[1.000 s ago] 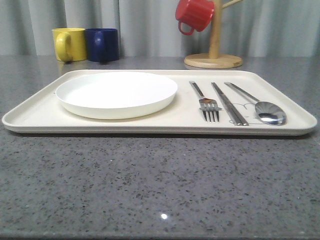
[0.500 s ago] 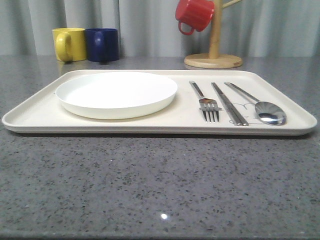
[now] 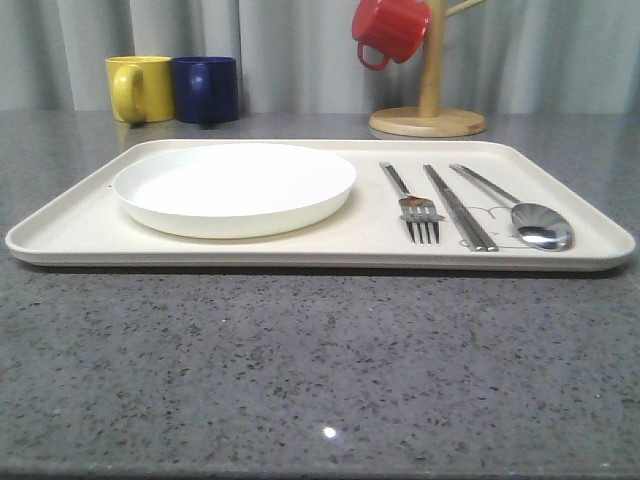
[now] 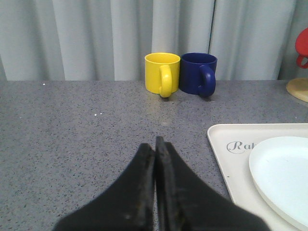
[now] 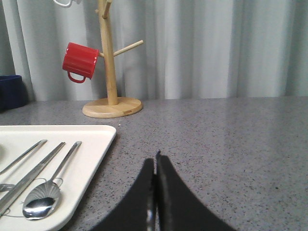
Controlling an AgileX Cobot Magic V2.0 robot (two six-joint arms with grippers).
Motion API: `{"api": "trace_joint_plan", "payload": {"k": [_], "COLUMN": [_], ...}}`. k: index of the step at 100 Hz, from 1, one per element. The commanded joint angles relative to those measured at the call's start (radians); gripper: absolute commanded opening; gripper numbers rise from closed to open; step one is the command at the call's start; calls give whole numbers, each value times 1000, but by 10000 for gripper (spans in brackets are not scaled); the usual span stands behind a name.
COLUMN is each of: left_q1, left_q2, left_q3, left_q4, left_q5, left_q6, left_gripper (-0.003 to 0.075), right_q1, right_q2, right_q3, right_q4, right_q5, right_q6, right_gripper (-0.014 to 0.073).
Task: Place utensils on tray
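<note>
The cream tray (image 3: 70,228) lies across the middle of the grey counter. On its right part rest three utensils side by side: a fork (image 3: 418,211), a pair of chopsticks (image 3: 459,206) and a spoon (image 3: 538,224). The right wrist view shows the spoon (image 5: 43,199) and chopsticks (image 5: 33,173) on the tray (image 5: 91,144). My right gripper (image 5: 155,161) is shut with nothing in it, above bare counter just off that tray edge. My left gripper (image 4: 155,144) is shut and empty too, over the counter beside the tray's (image 4: 226,149) other end.
A round white plate (image 3: 234,185) sits on the tray's left half. Behind the tray stand a yellow mug (image 3: 138,88) and a dark blue mug (image 3: 206,88). A wooden mug tree (image 3: 428,110) with a red mug (image 3: 388,30) stands at the back right.
</note>
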Motion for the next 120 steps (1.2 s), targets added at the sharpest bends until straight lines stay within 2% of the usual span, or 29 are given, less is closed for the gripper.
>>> {"api": "trace_joint_plan", "payload": {"k": [1, 19, 43, 72, 86, 120], "left_q1": [-16, -16, -16, 34, 36, 36], "left_q2": [-25, -136, -324, -555, -571, -575], "left_q3": [14, 131, 290, 456, 458, 458], "left_q4": [71, 270, 341, 348, 381, 383], "left_q5": [-135, -178, -178, -172, -128, -128], "left_q6": [-108, -281, -287, -299, -337, -337], "left_gripper": [-18, -18, -18, -18, -18, -18], "right_q1": [-5, -5, -5, -5, -5, -5], "right_q2": [-21, -21, -21, -21, -21, -21], "right_q3": [-17, -17, -17, -17, -17, -17], "right_q4": [0, 0, 0, 0, 0, 0], "right_q5": [-88, -88, -88, -88, -88, -85], "right_q6": [-11, -11, -11, -11, -11, -11], "right_gripper": [-69, -69, -69, -69, -69, -69]}}
